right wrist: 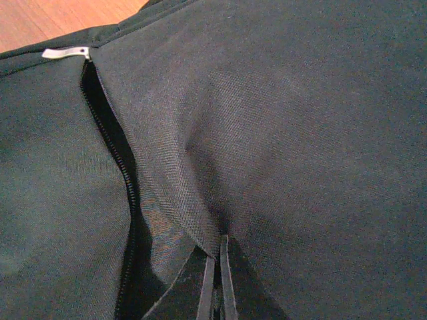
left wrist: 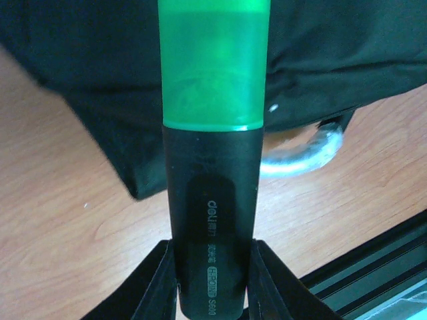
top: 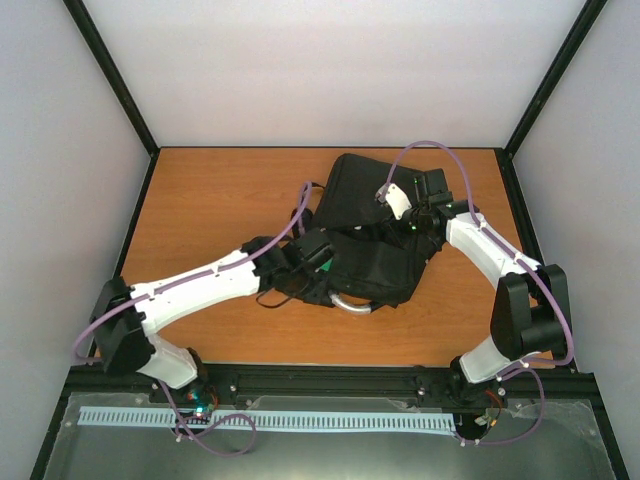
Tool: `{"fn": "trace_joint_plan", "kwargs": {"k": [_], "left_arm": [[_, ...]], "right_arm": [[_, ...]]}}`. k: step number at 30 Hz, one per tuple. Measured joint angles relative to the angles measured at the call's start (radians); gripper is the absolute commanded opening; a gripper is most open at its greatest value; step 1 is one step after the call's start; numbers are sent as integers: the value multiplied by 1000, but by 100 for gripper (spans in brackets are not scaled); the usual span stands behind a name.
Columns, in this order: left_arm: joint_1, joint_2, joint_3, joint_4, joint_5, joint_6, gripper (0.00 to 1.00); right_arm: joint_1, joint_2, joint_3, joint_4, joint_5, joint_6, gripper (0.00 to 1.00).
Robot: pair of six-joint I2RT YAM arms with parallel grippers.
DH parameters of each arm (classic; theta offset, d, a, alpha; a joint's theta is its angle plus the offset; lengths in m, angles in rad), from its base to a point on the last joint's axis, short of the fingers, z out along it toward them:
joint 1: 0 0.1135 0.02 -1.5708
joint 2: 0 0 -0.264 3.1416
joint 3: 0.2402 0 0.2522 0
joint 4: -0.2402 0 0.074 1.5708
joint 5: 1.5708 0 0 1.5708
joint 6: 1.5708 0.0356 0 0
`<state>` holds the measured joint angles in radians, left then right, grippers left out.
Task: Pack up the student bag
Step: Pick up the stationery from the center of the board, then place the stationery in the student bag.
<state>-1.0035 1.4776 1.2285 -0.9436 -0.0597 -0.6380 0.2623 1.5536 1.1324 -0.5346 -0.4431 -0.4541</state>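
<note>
The student bag [top: 370,230] is seen lying flat on the wooden table [top: 220,190], right of centre and towards the far edge, with its grey loop handle [top: 352,305] turned to the near side. In the right wrist view the black weave of the student bag [right wrist: 300,133] fills almost the whole frame. An open zip [right wrist: 113,153] runs down its left part, and a silver zip pull [right wrist: 65,52] is found at the top end, close to a strip of table [right wrist: 67,20]. A fold of the fabric is pinched between the closed fingers of the right gripper [right wrist: 217,280], and creases are drawn in the cloth towards that point. From above, the right gripper [top: 415,222] is placed over the right part of the bag. The left gripper [top: 315,255] is set at the bag's left edge. In its own view a highlighter [left wrist: 213,133] with a black barrel and a translucent green cap is clamped by its barrel end between the narrowly set fingers [left wrist: 160,287] of the left gripper [left wrist: 213,287], the cap pointing away from the wrist. Behind it the student bag [left wrist: 87,80] is seen as dark cloth over the table [left wrist: 60,220], and the loop handle [left wrist: 303,155] lies just right of the barrel.
</note>
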Motion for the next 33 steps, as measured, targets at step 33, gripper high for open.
{"fn": "trace_joint_plan", "kwargs": {"k": [33], "left_arm": [[154, 644, 664, 33, 85, 112, 45]], "right_arm": [[0, -57, -9, 7, 8, 3, 3]]}}
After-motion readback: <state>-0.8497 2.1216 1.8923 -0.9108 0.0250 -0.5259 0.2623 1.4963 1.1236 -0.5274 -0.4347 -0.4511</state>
